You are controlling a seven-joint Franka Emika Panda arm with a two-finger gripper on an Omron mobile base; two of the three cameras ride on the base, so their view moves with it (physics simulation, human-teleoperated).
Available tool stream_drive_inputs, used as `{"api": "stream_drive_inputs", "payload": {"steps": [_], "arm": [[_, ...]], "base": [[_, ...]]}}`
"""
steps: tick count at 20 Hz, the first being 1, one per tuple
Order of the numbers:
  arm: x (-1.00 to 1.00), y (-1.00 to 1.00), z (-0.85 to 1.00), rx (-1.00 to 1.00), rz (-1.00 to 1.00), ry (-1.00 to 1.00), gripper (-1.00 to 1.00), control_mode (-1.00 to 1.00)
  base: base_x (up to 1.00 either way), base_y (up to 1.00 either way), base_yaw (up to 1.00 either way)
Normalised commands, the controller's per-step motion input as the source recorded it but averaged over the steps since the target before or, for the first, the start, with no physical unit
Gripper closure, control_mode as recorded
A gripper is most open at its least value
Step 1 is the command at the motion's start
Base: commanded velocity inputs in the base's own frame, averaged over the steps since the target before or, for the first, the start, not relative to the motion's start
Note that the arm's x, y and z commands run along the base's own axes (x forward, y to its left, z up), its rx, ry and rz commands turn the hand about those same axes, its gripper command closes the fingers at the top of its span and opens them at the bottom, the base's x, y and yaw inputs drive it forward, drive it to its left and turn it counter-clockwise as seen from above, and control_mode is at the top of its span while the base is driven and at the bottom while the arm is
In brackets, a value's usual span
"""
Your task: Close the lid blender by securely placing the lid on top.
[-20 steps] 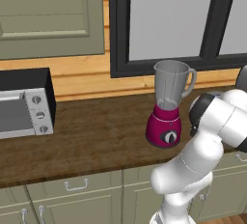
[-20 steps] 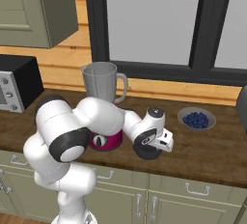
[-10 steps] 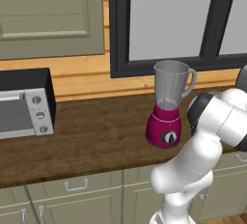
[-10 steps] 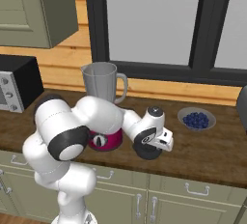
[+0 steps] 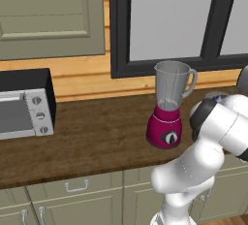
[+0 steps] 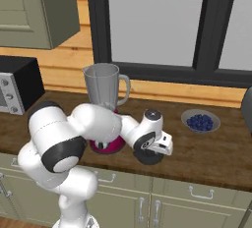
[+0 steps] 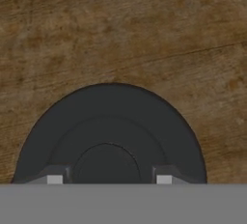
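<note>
- Far to the left on the wooden counter (image 5: 92,136), a silver-and-black toaster oven (image 5: 24,105) sits against the wall, well apart from the work and no part of this step.
- Next along, the blender (image 6: 105,109) stands upright on its magenta base, its clear jar open at the mouth; the jar waits uncovered because its cap has not yet been brought up.
- Just right of the blender, the lid (image 6: 149,156) lies flat on the counter, near the front edge and near the blender's base, placed where the arm can come down on it from above.
- Over it, the gripper (image 6: 156,149) points straight down; seen along the hand, its two fingertips (image 7: 54,178) stand one on each side of the round knob at the middle of the lid (image 7: 108,138).
- Its jaws stand fairly narrow and close beside the knob, but whether the tips already press it is hard to tell, so a firm grasp is only likely.
- Farther right, a bowl of blueberries (image 6: 200,122) rests clear of the arm's path.
</note>
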Motion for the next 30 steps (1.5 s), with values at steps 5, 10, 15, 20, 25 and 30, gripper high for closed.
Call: {"api": "stream_drive_inputs", "payload": {"steps": [5, 10, 15, 20, 25, 30], "arm": [[-0.1, 0.27, -0.26, 0.0, 0.0, 0.01, 1.0, -1.0], [0.01, 0.04, -0.03, 0.0, 0.0, 0.0, 1.0, -1.0], [-0.01, 0.01, 0.0, 0.0, 0.0, 0.0, 1.0, -1.0], [-0.36, 0.0, 0.44, 0.0, 0.0, -0.11, 1.0, -1.0], [-0.5, 0.0, 0.71, 0.0, 0.0, -0.16, 1.0, -1.0], [-0.47, 0.0, 0.79, 0.0, 0.0, -0.13, 1.0, -1.0]], "base": [[0.0, 0.0, 0.0], [0.0, 0.0, 0.0], [0.0, 0.0, 0.0], [0.0, 0.0, 0.0], [0.0, 0.0, 0.0], [0.0, 0.0, 0.0]]}}
